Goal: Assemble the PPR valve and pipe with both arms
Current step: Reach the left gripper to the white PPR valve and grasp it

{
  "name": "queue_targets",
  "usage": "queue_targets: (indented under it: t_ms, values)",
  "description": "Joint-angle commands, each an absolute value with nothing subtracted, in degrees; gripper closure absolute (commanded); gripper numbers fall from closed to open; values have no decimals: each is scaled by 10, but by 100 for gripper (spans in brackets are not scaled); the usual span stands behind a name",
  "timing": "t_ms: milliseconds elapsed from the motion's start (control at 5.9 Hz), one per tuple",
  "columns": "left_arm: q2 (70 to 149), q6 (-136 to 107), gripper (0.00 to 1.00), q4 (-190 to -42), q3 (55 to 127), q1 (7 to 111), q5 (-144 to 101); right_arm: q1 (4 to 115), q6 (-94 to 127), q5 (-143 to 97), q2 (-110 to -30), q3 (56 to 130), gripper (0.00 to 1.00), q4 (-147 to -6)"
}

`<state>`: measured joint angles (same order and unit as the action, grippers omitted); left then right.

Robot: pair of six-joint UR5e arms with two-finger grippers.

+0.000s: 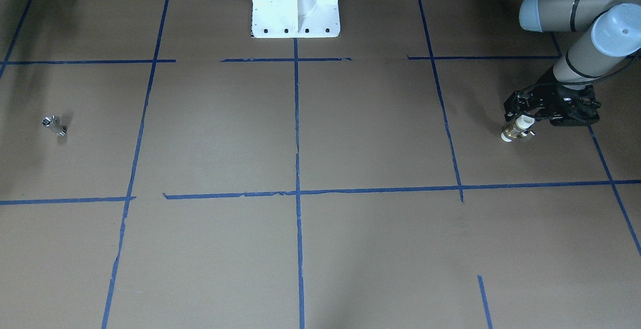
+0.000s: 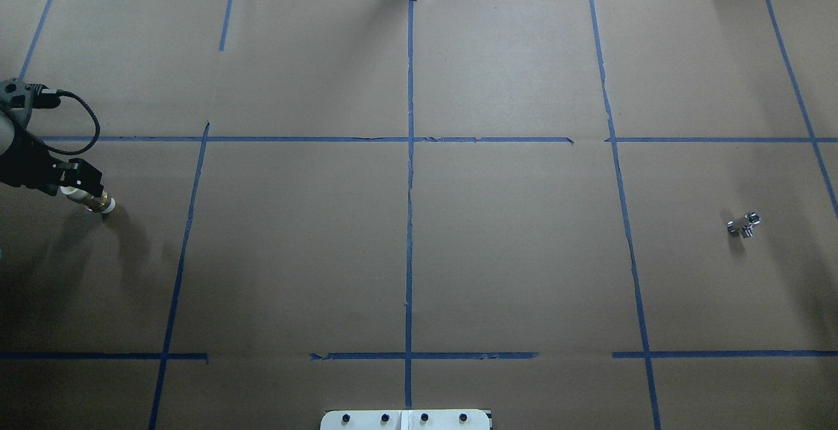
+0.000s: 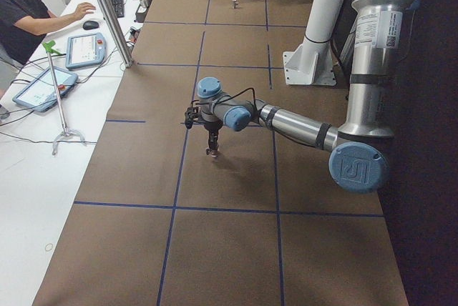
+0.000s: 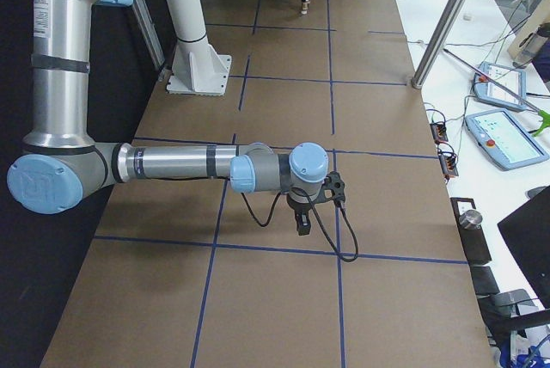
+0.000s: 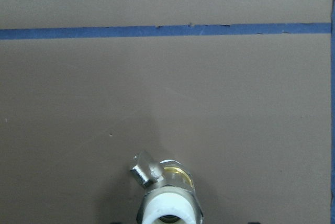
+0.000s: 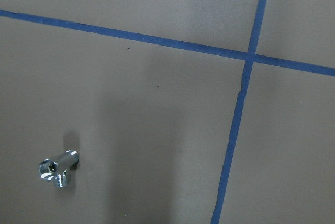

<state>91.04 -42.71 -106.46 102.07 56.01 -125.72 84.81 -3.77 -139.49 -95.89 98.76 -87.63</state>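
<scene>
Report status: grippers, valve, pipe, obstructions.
Left gripper closing on PPR valve. Right gripper: empty; can't tell whether open or shut. Pipe loose on table. No obstacle seen between.

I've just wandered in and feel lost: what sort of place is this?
Probably a robotics lab: two jointed robot arms, the left arm and right arm, reach over a paper-covered table gridded with blue tape, while an operator sits beside touchscreen pendants.

No text is readable; a white logo (image 3: 358, 167) marks the left arm (image 3: 300, 126).
</scene>
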Motion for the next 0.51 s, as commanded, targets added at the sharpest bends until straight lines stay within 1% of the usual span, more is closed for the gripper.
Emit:
queue_targets:
  t_ms: [0,339]
  values:
    - [910,-426,24,-1064,1027,563,-1256,848,-38,-1396,-959,987,0,-876]
    - [910,-425,24,-1063,1023,563,-1255,848,-38,-1396,-959,986,0,-876]
